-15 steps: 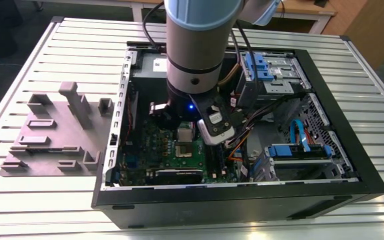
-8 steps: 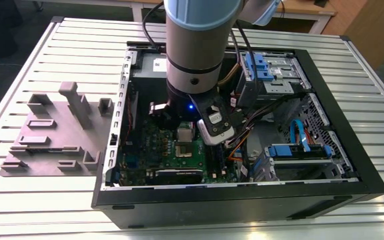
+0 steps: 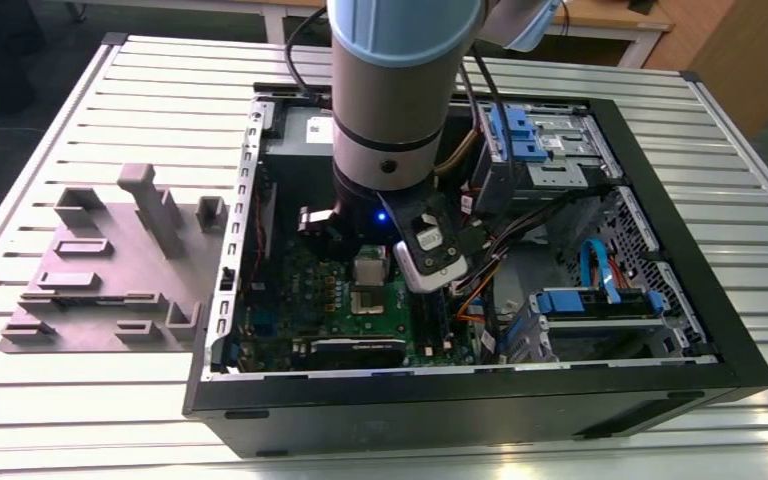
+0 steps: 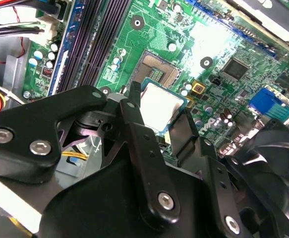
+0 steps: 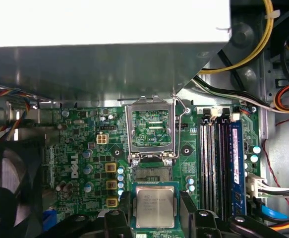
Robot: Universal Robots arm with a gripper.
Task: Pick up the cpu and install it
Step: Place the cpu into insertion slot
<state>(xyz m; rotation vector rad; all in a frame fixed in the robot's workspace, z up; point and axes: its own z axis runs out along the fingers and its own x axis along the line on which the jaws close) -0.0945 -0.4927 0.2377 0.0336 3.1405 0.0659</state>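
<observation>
"cpu (image 5: 154,207) first: where is it?"

"In the claw. The gripper (image 5: 155,210) is clamped on it, one finger (image 5: 188,206) against each opposite edge, metal top facing up and the chip lying level as far as both wrist views show."

"Is it seated?"

"No. It sits just beside the open socket (image 5: 151,173), over the green motherboard (image 5: 80,148), and I cannot tell how high above it. The hinged frame (image 5: 151,130) stands raised on the socket's far side, and the black memory slots (image 5: 218,158) run close alongside."

"So which step is this?"

"My reading is that pick-up is done and this is the carry to the socket. Seating would call for the chip squared over the socket's outline and kept flat, since a tilt or offset could hurt the contacts."

"And around that?"

"The arm (image 3: 384,90) reaches down into the computer case (image 3: 491,400), over the board in the exterior view's left half. A grey fixture block (image 3: 117,260) rests on the slatted table (image 3: 37,420), further to the exterior view's left."
</observation>
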